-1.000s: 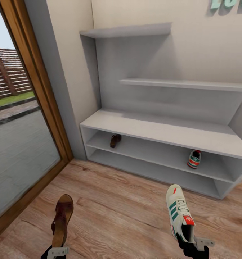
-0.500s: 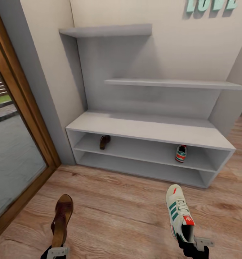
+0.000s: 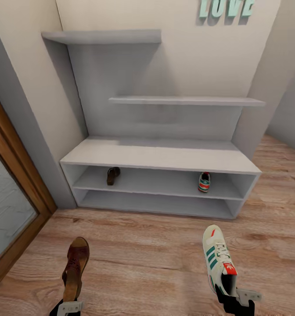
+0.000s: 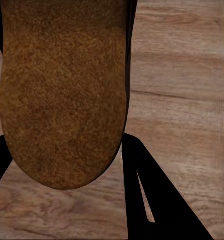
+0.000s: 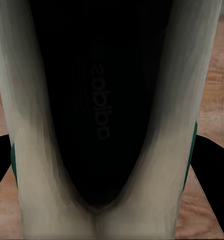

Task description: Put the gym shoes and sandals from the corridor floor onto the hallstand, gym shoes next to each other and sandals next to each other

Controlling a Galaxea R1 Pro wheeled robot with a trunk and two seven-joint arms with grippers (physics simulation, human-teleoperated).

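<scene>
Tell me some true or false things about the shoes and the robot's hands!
1. The left gripper holds a brown sandal. True.
2. The right gripper is empty. False: it holds a gym shoe.
3. A second sandal sits in the hallstand's upper bay. True.
4. The gym shoe on the rack is right beside that sandal. False: they sit far apart, toward opposite ends.
</scene>
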